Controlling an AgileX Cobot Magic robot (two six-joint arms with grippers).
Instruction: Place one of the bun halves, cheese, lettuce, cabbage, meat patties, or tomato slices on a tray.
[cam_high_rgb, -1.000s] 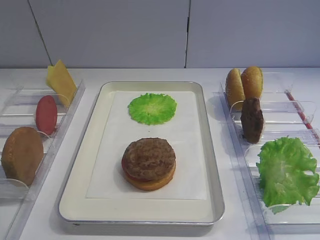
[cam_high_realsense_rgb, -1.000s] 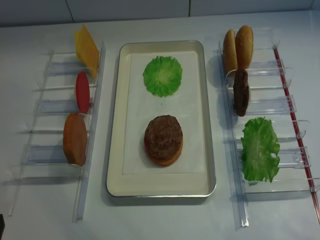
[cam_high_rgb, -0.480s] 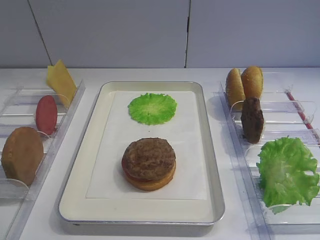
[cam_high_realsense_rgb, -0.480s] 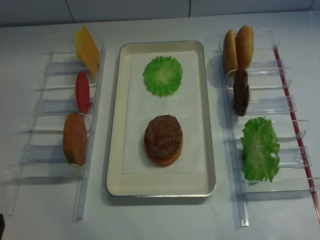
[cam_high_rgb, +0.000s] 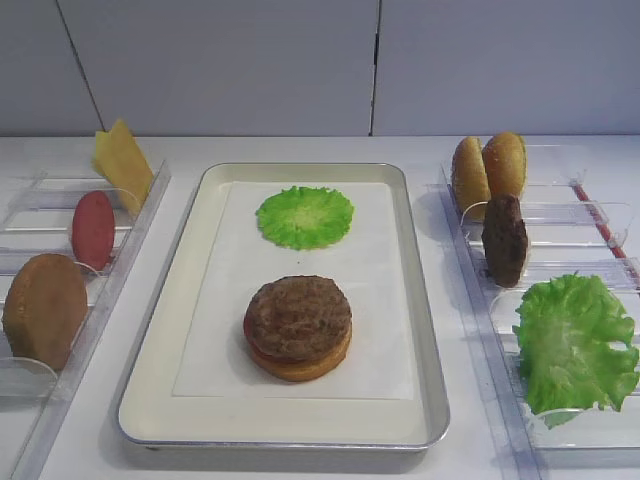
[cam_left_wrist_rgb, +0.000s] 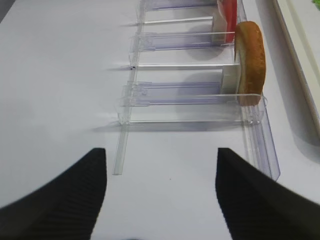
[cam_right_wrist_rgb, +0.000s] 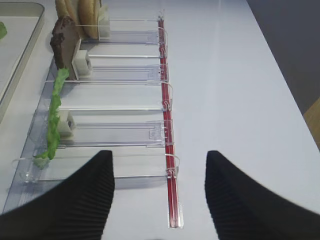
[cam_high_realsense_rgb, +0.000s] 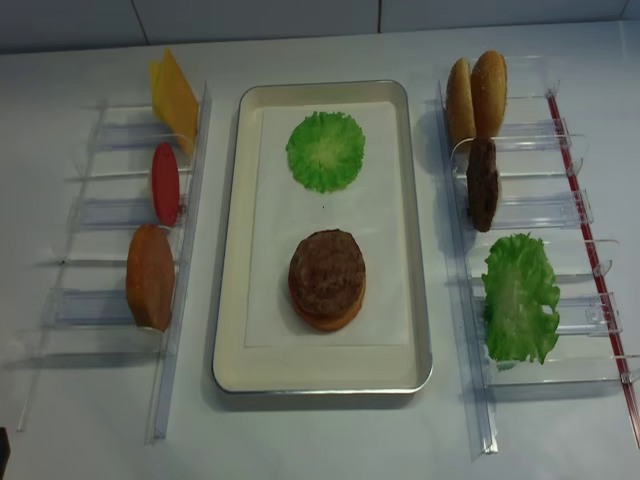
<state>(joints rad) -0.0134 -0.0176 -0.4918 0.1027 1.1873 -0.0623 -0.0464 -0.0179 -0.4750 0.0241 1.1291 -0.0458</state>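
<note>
The silver tray holds a flat round green leaf and a stack of bun, red slice and meat patty. On the left rack stand the cheese, a tomato slice and a bun half. The right rack carries two bun halves, a patty and the frilly lettuce. Neither gripper shows in the high views. My left gripper is open over bare table short of the bun half. My right gripper is open near the rack's red strip.
Clear plastic racks flank the tray on both sides, with upright dividers. A grey wall stands behind the table. The table's right edge runs beside the right rack.
</note>
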